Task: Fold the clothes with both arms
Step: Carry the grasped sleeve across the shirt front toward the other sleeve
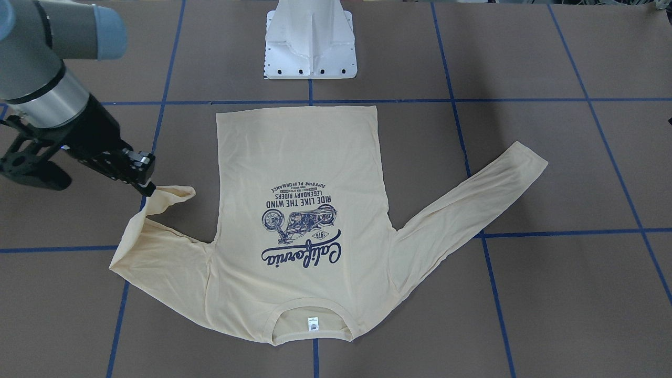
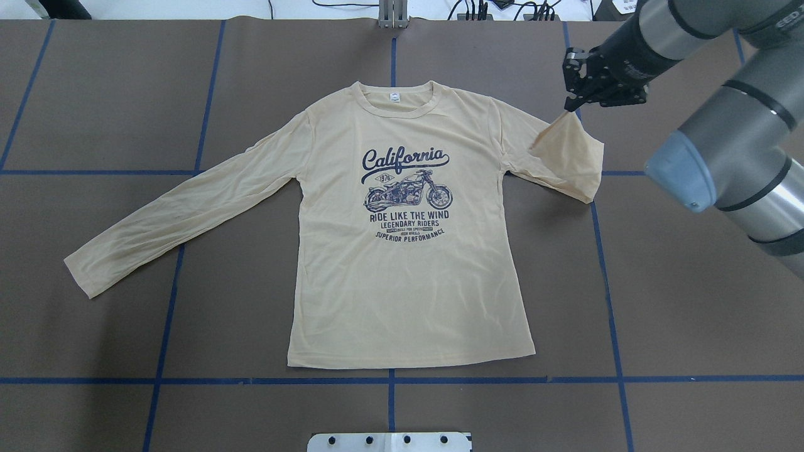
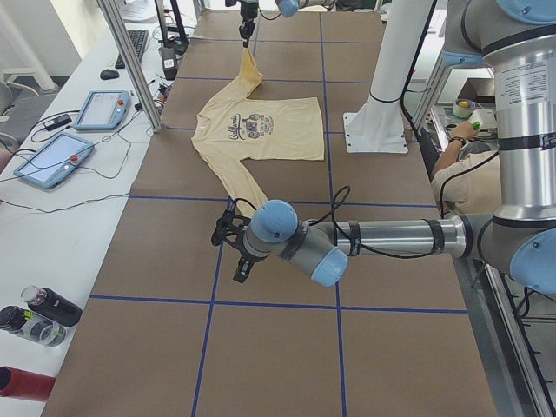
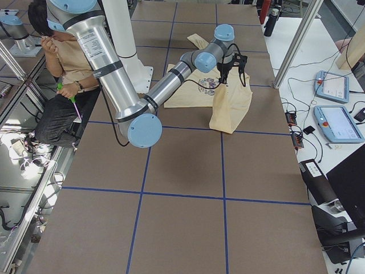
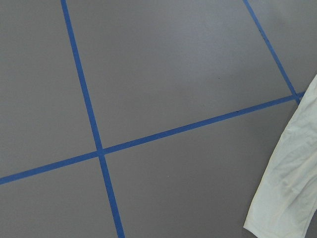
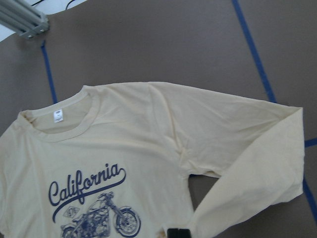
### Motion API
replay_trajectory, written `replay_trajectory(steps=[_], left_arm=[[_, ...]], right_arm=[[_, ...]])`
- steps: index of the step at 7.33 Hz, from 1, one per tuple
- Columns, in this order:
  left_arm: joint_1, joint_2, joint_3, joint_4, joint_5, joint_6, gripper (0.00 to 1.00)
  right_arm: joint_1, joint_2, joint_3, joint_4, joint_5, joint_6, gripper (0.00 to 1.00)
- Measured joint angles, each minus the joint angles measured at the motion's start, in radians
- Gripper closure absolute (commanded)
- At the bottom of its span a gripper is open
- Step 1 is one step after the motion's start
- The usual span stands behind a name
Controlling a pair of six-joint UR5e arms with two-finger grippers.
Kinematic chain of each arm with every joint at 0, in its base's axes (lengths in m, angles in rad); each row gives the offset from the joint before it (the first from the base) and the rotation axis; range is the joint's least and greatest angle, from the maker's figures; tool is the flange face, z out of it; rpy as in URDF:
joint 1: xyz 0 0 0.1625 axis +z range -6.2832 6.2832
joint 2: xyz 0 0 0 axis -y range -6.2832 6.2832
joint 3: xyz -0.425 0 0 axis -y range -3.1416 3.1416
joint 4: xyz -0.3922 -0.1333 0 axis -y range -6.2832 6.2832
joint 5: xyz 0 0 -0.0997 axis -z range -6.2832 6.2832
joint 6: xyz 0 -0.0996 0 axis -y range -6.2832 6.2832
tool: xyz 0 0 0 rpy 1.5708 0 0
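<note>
The cream-yellow long-sleeved T-shirt (image 2: 402,263) lies flat with the navy "California" print up and the neck label (image 2: 395,96) at the far side. My right gripper (image 2: 571,107) is shut on the cuff of its right-hand sleeve (image 2: 568,154) and holds it lifted and folded back toward the shoulder; it also shows in the front view (image 1: 148,189). The other sleeve (image 2: 182,210) lies stretched out flat. My left gripper (image 3: 224,234) hovers just past that sleeve's cuff (image 5: 287,188); it shows only in the left side view, and it is open.
The white pedestal base (image 1: 311,42) stands at the robot's side of the brown table with blue tape lines (image 2: 603,263). Tablets (image 3: 54,156) and bottles (image 3: 35,317) lie on the side bench. A seated person (image 4: 63,63) is beside the base.
</note>
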Motion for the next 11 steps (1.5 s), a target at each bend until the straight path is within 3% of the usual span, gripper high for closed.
replay_trajectory(steps=[3, 4, 5, 6, 8, 11], left_arm=[[0.001, -0.001, 0.006, 0.001, 0.001, 0.000, 0.01], [0.001, -0.001, 0.006, 0.001, 0.001, -0.001, 0.01], [0.001, -0.001, 0.006, 0.002, 0.001, -0.001, 0.01], [0.001, -0.001, 0.007, 0.002, 0.001, -0.001, 0.01], [0.001, 0.000, 0.006, 0.002, 0.001, -0.002, 0.01], [0.011, -0.005, 0.004, -0.008, -0.023, -0.062, 0.01]], right_arm=[[-0.200, 0.269, -0.131, 0.009, -0.235, 0.082, 1.00], [-0.266, 0.375, -0.242, 0.045, -0.289, 0.118, 0.98], [-0.319, 0.467, -0.384, 0.123, -0.326, 0.136, 0.86], [-0.357, 0.548, -0.549, 0.220, -0.353, 0.150, 0.01], [-0.403, 0.682, -0.822, 0.357, -0.430, 0.177, 0.00], [-0.419, 0.739, -0.902, 0.399, -0.458, 0.189, 0.00]])
